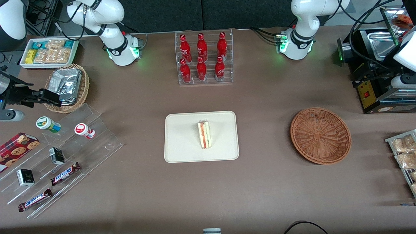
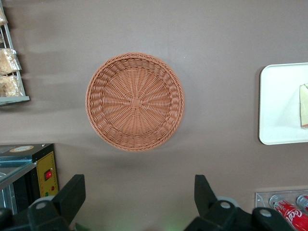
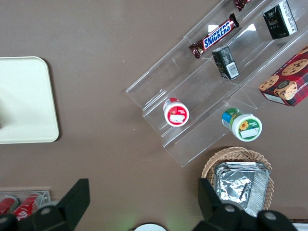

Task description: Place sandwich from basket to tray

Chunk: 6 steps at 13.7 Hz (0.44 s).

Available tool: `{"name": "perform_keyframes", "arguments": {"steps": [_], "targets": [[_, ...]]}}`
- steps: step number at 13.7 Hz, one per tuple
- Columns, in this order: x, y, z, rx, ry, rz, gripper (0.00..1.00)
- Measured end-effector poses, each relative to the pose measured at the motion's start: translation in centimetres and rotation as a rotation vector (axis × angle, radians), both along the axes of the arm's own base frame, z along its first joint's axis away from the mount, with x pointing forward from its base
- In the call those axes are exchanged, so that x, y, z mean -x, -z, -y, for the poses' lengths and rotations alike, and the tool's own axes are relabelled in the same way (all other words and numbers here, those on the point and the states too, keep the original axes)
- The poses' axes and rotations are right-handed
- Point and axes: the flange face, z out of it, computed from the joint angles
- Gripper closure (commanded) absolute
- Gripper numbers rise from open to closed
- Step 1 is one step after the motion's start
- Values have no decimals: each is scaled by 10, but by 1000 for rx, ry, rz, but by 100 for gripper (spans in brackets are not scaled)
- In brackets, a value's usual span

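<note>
The sandwich [image 1: 204,134] sits on the tray [image 1: 182,143], near its middle, with bare tray all round. It is a white wedge with orange and green layers, its long axis running toward the front camera. The basket [image 2: 135,101] holds nothing. The gripper [image 2: 139,197] hangs above it, fingers spread apart.

You can see the sandwich [image 1: 204,134], a wrapped white-bread wedge with orange-red and green layers, lying near the middle of the cream tray [image 1: 182,143]. Your reddish-brown wicker basket [image 1: 320,135] sits beside it toward the working arm's end, below the gripper [image 2: 139,197] with fingers [image 2: 72,195] spread.
</note>
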Motion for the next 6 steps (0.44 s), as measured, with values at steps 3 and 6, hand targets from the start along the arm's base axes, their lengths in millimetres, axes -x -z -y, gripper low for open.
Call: {"name": "perform_keyframes", "arguments": {"steps": [3, 6], "targets": [[-4, 0, 4, -22, 12, -4, 0], [-4, -2, 11, -28, 26, -1, 0]]}}
